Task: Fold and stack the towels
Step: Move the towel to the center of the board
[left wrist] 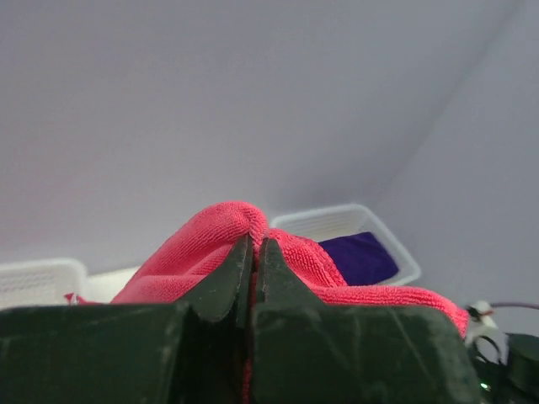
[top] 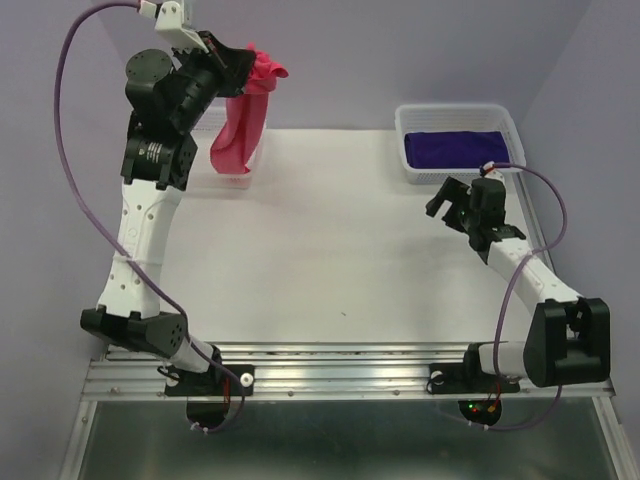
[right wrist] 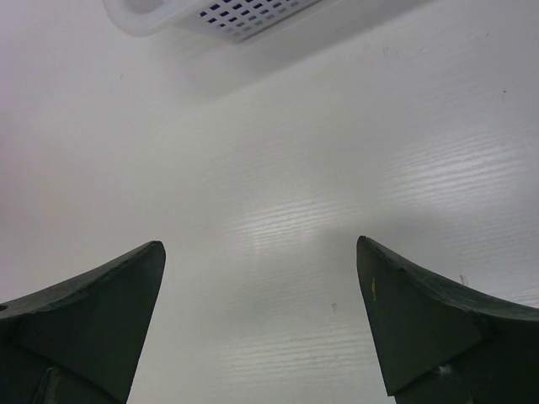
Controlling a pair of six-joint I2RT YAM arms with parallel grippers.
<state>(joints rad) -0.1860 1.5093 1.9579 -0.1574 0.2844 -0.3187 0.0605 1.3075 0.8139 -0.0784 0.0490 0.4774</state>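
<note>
Left pincer (top: 214, 48) clenched on bright pink-red soft towel (top: 240, 125), which hangs high over far-left of white counter (top: 330, 250). Risk: thin pinch slips, towel drops bunched. Dark purple towel (top: 455, 150) lies in white mesh basket (top: 455, 108), far right. Right pincer (top: 452, 205) released, empty.

Top view looks down; close left wrist view shares its basket (top: 455, 109) (left wrist: 324, 215).

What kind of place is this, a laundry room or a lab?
Probably a robotics lab bench: left arm and right arm bolted to a metal rail, a bare white table walled by plain panels, and a mesh basket holding a purple towel.
</note>
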